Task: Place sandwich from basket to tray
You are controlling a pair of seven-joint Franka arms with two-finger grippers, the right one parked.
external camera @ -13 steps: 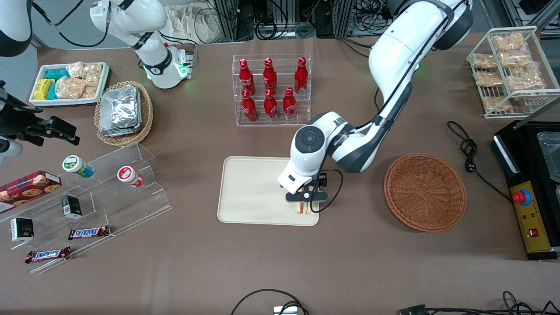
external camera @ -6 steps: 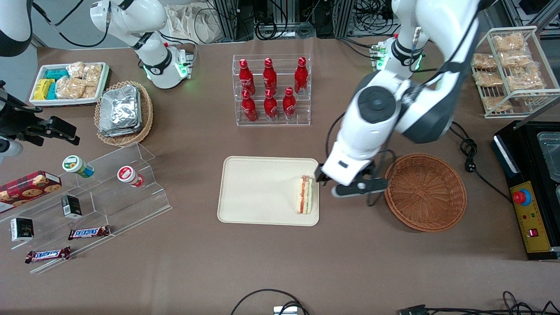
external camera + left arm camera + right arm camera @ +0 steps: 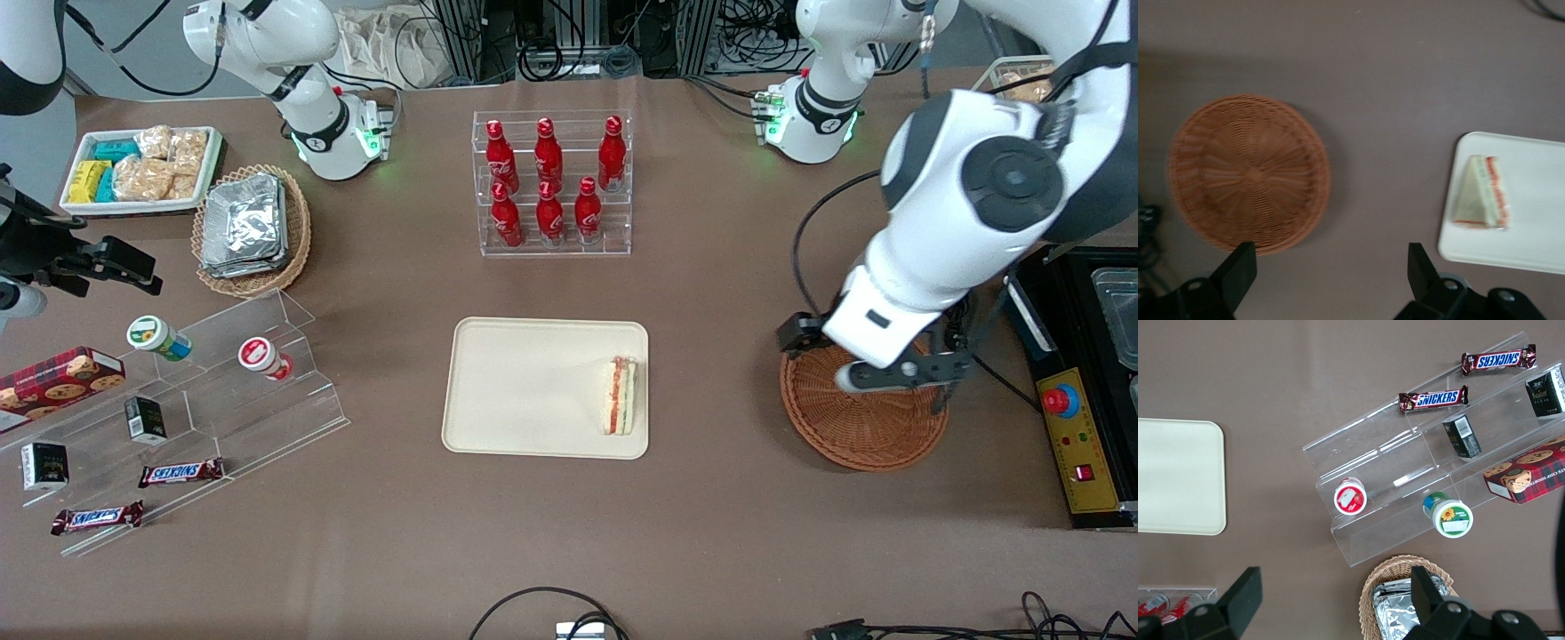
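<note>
Brown tabletop: sandwich [image 3: 620, 396] lying on tray [image 3: 524, 391], well toward parked arm's end from gripper [image 3: 893, 378], spread wide, empty, above basket [image 3: 853, 427].

One sandwich [image 3: 621, 396], one tray [image 3: 516, 391], one basket [image 3: 858, 427].

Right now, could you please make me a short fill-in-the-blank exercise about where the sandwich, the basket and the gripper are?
1. The sandwich lies on the ____.
2. The woven basket holds ____.
3. The gripper, jaws open, hangs above the ____.
4. The tray lies nearer the front camera than the rack of red ____.

Missing words: tray; nothing; basket; bottles
</note>
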